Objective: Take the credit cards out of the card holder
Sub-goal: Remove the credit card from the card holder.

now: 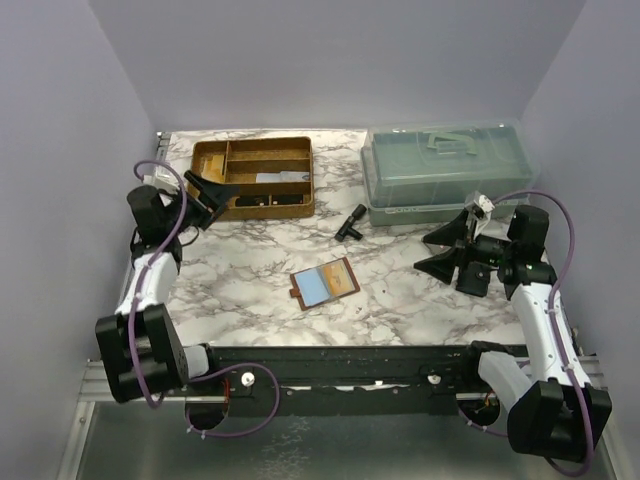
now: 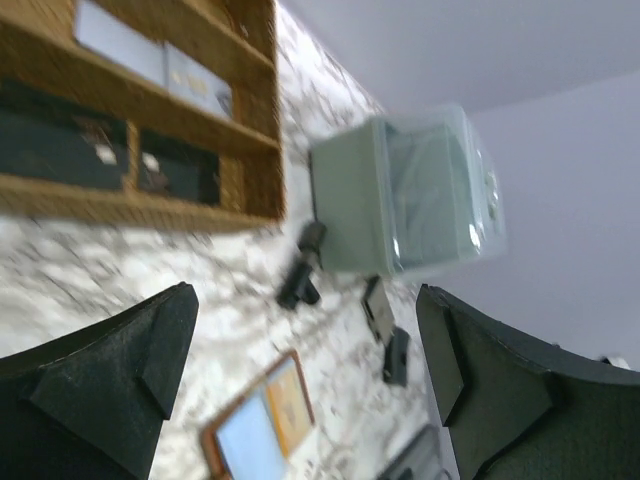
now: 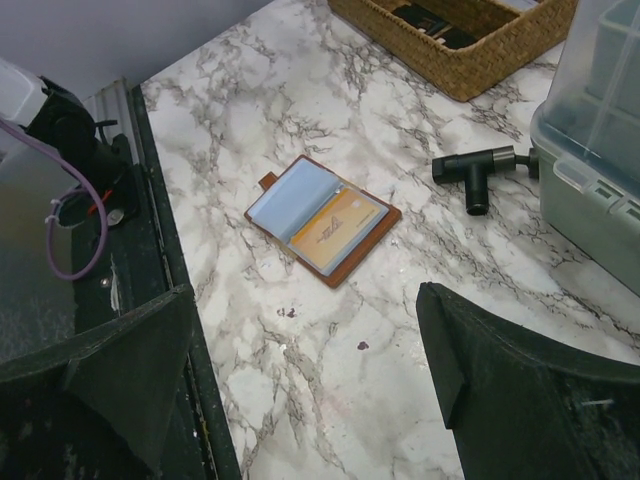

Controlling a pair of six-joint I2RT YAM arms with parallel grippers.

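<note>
The card holder [image 1: 325, 285] lies open on the marble table near the front middle, reddish-brown, apart from both grippers. A light blue card [image 3: 290, 200] shows in its left half and a tan-orange card [image 3: 340, 230] in its right half. In the left wrist view the card holder [image 2: 255, 430] is blurred, low in the frame. My left gripper [image 1: 212, 198] hovers open and empty beside the tray at the back left. My right gripper [image 1: 425, 252] is open and empty at the right, pointing toward the holder. The wrist views show each gripper, left [image 2: 310, 370] and right [image 3: 305, 380], with wide jaws.
A gold-brown divided tray [image 1: 205, 150] stands at the back left, holding dark items and a pale flat piece [image 2: 120, 40]. A clear lidded box [image 1: 445, 175] stands at the back right. A small black T-shaped tool [image 1: 350, 222] lies between them. The black rail runs along the table's front edge [image 1: 350, 355].
</note>
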